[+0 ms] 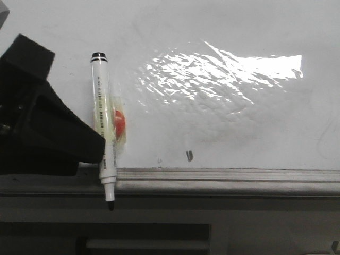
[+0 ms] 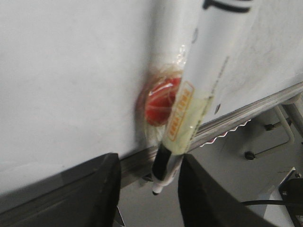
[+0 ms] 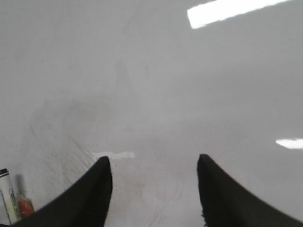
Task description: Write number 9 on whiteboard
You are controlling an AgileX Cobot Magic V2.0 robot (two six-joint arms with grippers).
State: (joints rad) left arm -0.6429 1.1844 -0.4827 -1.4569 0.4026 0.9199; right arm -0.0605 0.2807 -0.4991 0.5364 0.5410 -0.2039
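No 9 is on the whiteboard (image 1: 228, 106) yet, so the left gripper (image 2: 149, 189), jaws spread around the taped marker (image 1: 104, 127), should close squarely on the barrel above the ledge (image 1: 223, 175); the right gripper (image 3: 154, 189) hangs open.
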